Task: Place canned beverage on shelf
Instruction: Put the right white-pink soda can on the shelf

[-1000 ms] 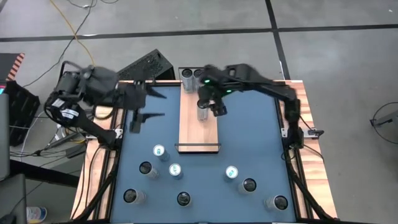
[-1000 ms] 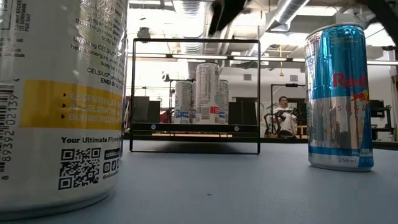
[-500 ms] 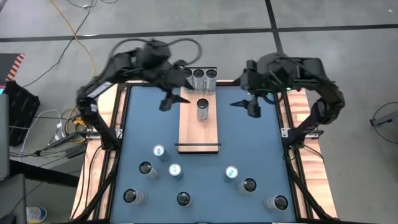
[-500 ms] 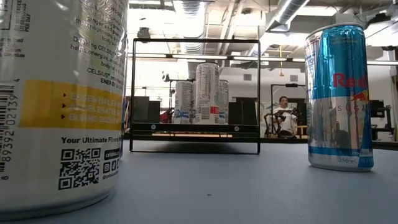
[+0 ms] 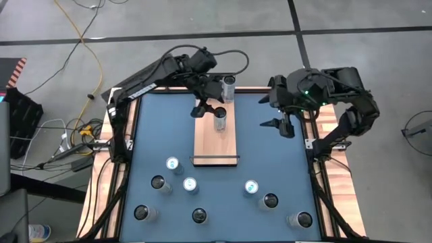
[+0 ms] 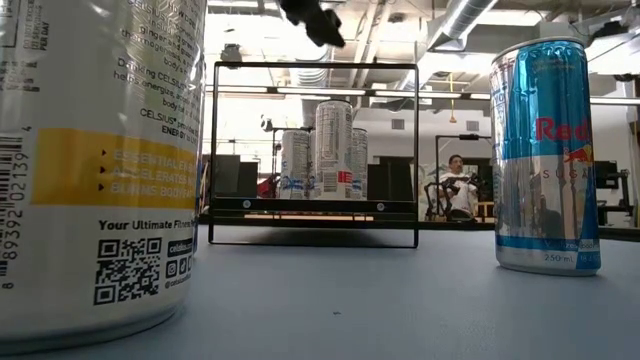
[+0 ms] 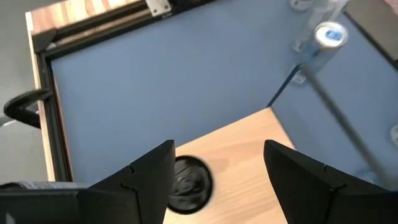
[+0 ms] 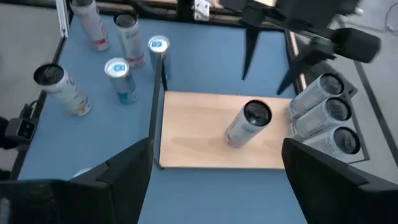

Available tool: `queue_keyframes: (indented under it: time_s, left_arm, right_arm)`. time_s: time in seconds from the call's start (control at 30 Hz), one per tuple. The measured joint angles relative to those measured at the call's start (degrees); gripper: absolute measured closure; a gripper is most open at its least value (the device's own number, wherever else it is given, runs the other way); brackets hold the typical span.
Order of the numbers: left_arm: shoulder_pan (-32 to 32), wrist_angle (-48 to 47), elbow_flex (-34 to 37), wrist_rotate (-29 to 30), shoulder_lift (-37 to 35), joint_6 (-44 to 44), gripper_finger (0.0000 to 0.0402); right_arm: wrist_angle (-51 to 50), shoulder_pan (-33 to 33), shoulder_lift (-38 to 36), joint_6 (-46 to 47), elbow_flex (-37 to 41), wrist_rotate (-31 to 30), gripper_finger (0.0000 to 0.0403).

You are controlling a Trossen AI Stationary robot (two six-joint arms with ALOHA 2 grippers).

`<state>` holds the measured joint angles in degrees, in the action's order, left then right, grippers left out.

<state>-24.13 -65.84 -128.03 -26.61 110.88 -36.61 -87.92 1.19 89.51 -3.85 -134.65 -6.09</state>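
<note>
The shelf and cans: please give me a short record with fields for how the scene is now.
shelf: light-wood board in the table's far middle
can on shelf: upright, alone mid-board
cans at far end: three in a row
loose cans on table: eight, nearer half
left gripper: jaws open, above the shelf beside the lone can
right gripper: jaws open, holding nothing, right of shelf

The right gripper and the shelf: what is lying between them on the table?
Nothing. In the high view, only bare blue table separates the open right gripper from the shelf; the nearest can stands on the shelf itself.
</note>
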Motion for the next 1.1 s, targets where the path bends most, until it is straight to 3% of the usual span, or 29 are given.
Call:
queue_keyframes:
  time_s: [0.3,0.57,0.73,0.87,1.1]
  left_arm:
    - [-2.73,0.81,0.0,-0.81,3.98,-1.44,0.0169]
    - [-2.13,0.82,-1.22,-1.69,6.11,4.66,0.0164]
    - [-1.04,-1.13,-4.74,5.43,6.09,1.19,0.0135]
    - [0.08,-0.11,-5.09,4.49,6.04,1.38,0.0103]
    - [3.75,-0.85,-3.85,14.79,6.42,-5.63,0.0075]
  right_arm:
    - [-1.1,0.0,0.8,-0.47,0.02,0.07,0.0065]
    - [-1.62,0.0,0.81,-0.61,0.02,0.17,0.0065]
    - [-1.77,-0.02,0.81,-1.15,0.02,0.37,0.0065]
    - [-1.96,-0.02,0.81,-1.15,0.02,0.37,0.0065]
    - [-2.07,-0.02,0.81,-1.32,0.02,0.37,0.0065]
